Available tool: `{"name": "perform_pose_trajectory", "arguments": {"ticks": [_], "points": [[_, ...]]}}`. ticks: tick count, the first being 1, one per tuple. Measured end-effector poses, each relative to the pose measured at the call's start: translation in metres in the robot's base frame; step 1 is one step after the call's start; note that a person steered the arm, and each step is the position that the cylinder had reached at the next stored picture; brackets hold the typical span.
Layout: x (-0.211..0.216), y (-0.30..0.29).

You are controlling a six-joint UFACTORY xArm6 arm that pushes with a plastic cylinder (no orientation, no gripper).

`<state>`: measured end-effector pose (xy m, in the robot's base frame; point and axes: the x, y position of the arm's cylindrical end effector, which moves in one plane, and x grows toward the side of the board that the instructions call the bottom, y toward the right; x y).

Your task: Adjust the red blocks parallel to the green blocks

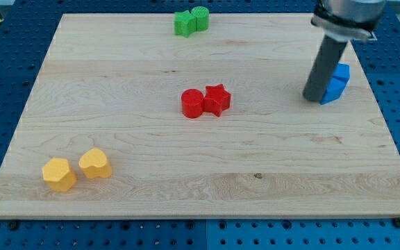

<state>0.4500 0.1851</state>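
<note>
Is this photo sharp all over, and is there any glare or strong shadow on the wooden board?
In the camera view, lighting is even and soft: no glare on the wooden board, only faint shadows under the red blocks and yellow blocks. The blocks look sharp; the rod's upper part is cut off at the view's top. My tip rests beside the blue blocks, partly hiding them.

Two red blocks, two green, two yellow, two blue.
</note>
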Motion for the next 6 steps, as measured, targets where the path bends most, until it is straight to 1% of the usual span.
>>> {"name": "perform_pose_trajectory", "arguments": {"ticks": [1, 2, 3, 4, 5, 6], "points": [[0.07, -0.01], [0.093, -0.079], [0.09, -0.163], [0.073, -0.244], [0.046, -0.258], [0.042, -0.247]]}}
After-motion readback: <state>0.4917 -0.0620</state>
